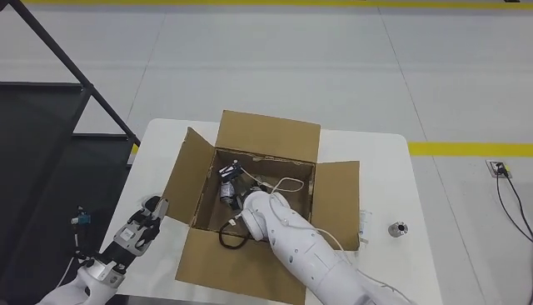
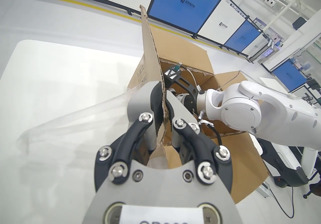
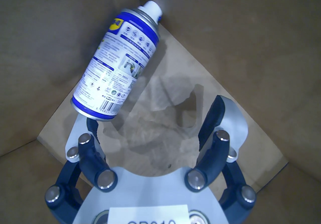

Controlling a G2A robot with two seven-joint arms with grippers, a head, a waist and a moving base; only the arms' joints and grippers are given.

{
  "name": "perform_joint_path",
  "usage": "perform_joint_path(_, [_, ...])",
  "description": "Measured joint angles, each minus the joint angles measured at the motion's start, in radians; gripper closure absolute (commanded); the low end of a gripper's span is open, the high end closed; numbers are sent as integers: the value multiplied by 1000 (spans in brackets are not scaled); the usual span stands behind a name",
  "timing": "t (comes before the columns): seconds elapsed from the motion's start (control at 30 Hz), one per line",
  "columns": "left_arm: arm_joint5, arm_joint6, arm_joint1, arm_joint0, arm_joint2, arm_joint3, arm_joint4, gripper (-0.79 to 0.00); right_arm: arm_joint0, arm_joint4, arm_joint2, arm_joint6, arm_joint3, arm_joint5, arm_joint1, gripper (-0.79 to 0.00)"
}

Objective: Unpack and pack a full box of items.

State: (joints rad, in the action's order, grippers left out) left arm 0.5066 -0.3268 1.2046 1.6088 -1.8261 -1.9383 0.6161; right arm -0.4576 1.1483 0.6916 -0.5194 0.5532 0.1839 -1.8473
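An open cardboard box [image 1: 266, 134] stands in the middle of the white table [image 1: 375, 151]. My left gripper [image 2: 164, 105] is shut on the edge of the box's left flap [image 2: 150, 46]; from above the left gripper [image 1: 155, 213] sits at that flap's [image 1: 185, 176] outer edge. My right arm is down inside the box, and its right gripper [image 3: 153, 112] is open just above the box floor. A blue and white spray can [image 3: 117, 66] leans in a box corner, its base over one finger. The right gripper [image 2: 175, 74] also shows inside the box.
A small metal cylinder [image 1: 398, 229] stands on the table to the right of the box, and a flat pack [image 1: 366, 222] lies by the right flap. Clear plastic film [image 2: 75, 114] lies on the table beside the left flap. A black frame [image 1: 50, 55] stands to the left.
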Motion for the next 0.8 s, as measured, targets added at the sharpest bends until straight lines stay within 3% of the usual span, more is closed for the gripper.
perform_joint_path(0.27, [-1, -2, -5, -3, 3, 4, -8, 0, -42, 35, 27, -1, 60, 55, 13, -785])
perform_joint_path(0.57, [-4, -1, -11, -1, 6, 2, -15, 0, -104, 138, 55, -82, 188, 122, 42, -785])
perform_joint_path(0.67, [-6, 1, -12, 0, 6, 1, -18, 0, -135, 184, 70, -119, 252, 160, 54, -785])
perform_joint_path(0.8, [-7, 2, -15, 2, 6, -1, -22, 0, -159, 263, 83, -257, 328, 188, 70, -785])
